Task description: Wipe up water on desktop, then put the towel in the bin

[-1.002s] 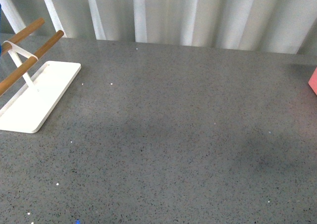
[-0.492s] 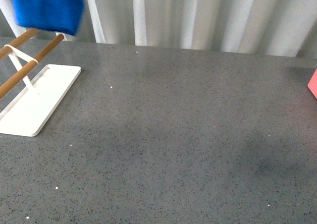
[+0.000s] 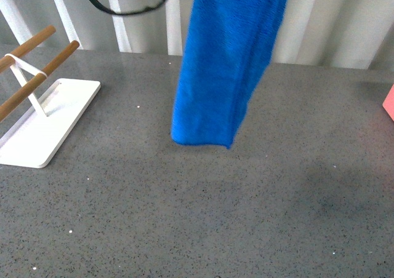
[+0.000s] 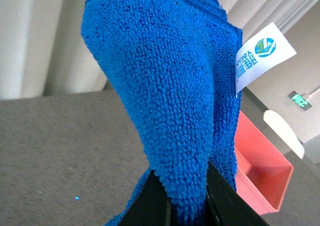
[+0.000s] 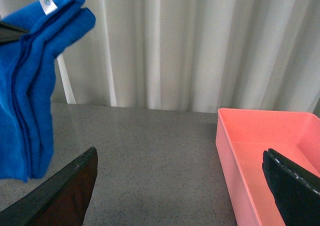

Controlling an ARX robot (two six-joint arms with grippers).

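Observation:
The blue towel (image 3: 225, 63) hangs from above the picture over the middle of the grey desktop (image 3: 203, 198), its lower end just above the surface. My left gripper (image 4: 186, 198) is shut on the towel (image 4: 170, 86), whose white tag (image 4: 262, 56) sticks out to one side. The left gripper itself is out of the front view. My right gripper (image 5: 180, 186) is open, with nothing between its black fingers (image 5: 70, 186); it hangs above the desktop (image 5: 150, 161) beside the pink bin (image 5: 270, 151). The towel (image 5: 30, 96) shows there at the edge. The bin (image 3: 389, 103) barely shows at the front view's right edge.
A white flat rack base (image 3: 43, 121) with two wooden rods (image 3: 31, 75) stands at the left of the desktop. White curtains (image 3: 338, 19) hang behind the table's far edge. A black cable (image 3: 123, 4) loops at the top.
The towel has swung from the upper left, above the rack, to the middle of the desktop, and now hangs much lower and longer. Before that it was almost out of view.

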